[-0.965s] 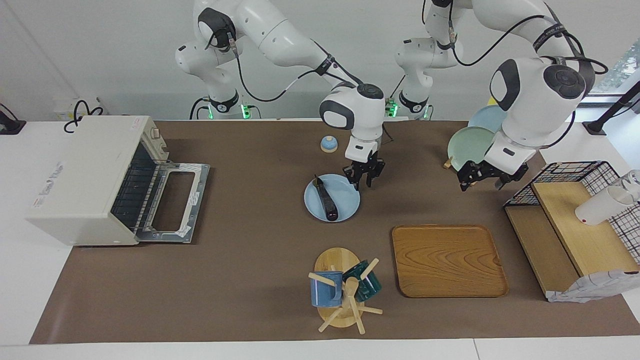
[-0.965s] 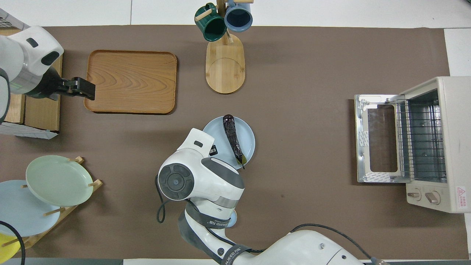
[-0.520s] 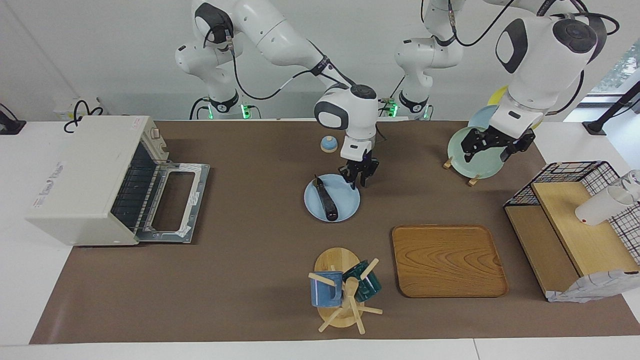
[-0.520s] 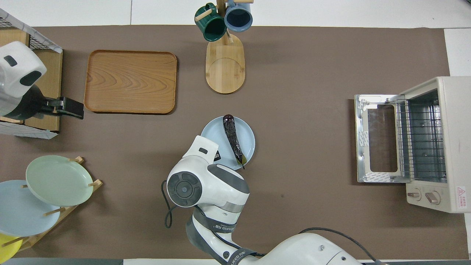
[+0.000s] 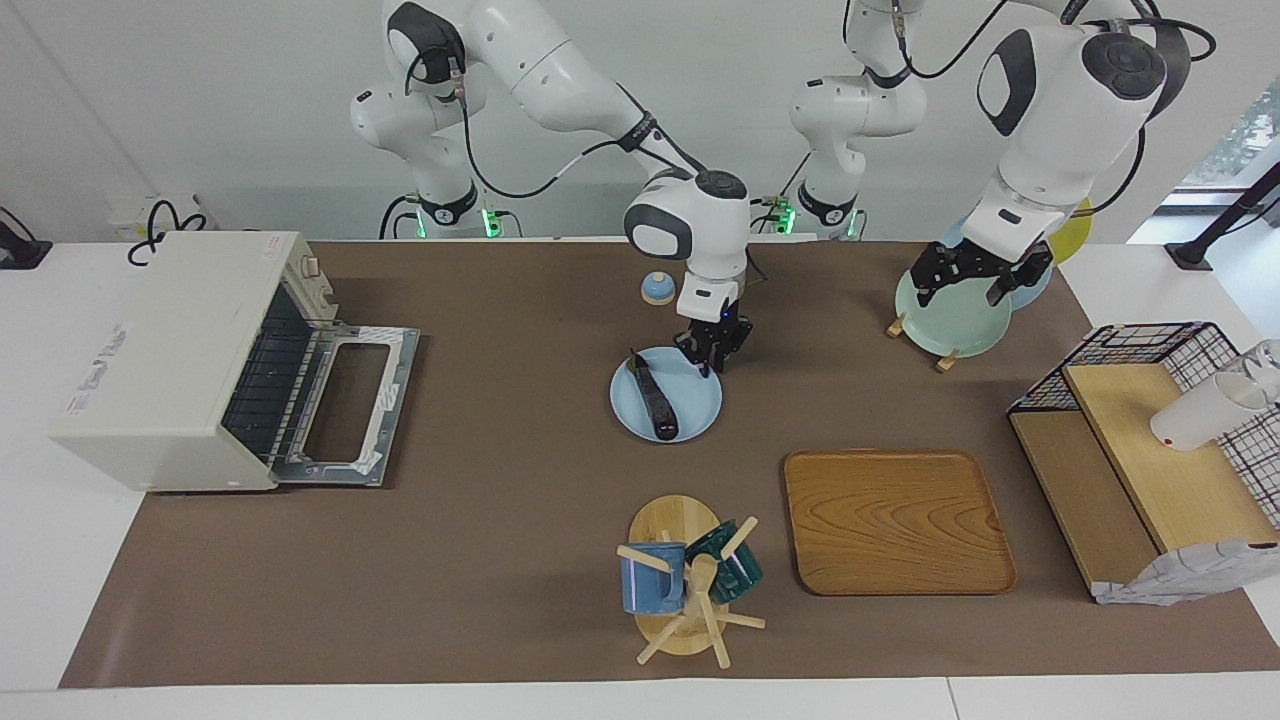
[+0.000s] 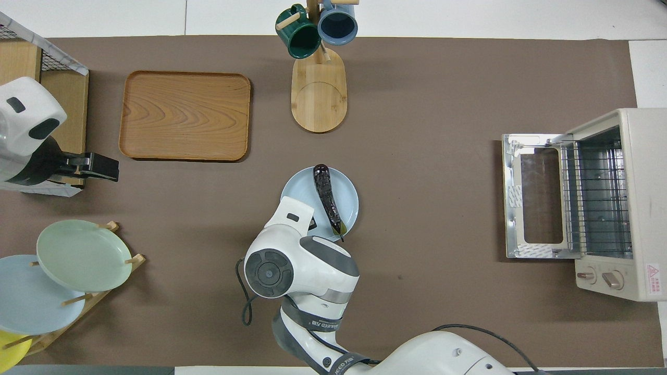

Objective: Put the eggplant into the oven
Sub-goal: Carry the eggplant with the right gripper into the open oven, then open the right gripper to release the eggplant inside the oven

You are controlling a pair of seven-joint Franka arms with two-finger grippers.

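Observation:
The dark purple eggplant (image 5: pixel 655 400) lies along a light blue plate (image 5: pixel 697 412) in the middle of the table, also seen from above as the eggplant (image 6: pixel 325 195) on the plate (image 6: pixel 299 197). My right gripper (image 5: pixel 711 362) is down at the plate's rim nearest the robots and shut on that rim, beside the eggplant without touching it. The off-white oven (image 5: pixel 170 360) stands at the right arm's end with its glass door (image 5: pixel 345 405) dropped open and the wire rack showing. My left gripper (image 5: pixel 965 283) hangs open and empty beside the wire basket shelf.
A mug tree (image 5: pixel 685 585) with two mugs and a wooden tray (image 5: pixel 895 520) lie farther from the robots than the blue plate. A plate rack with the green plate (image 5: pixel 950 305) and a wire basket shelf (image 5: pixel 1140 440) stand at the left arm's end. A small blue dome (image 5: pixel 657 288) sits near the robots.
My right gripper closed on the blue plate's rim, and the plate with the eggplant shifted slightly. The left arm swung slightly up and back beside the wire basket.

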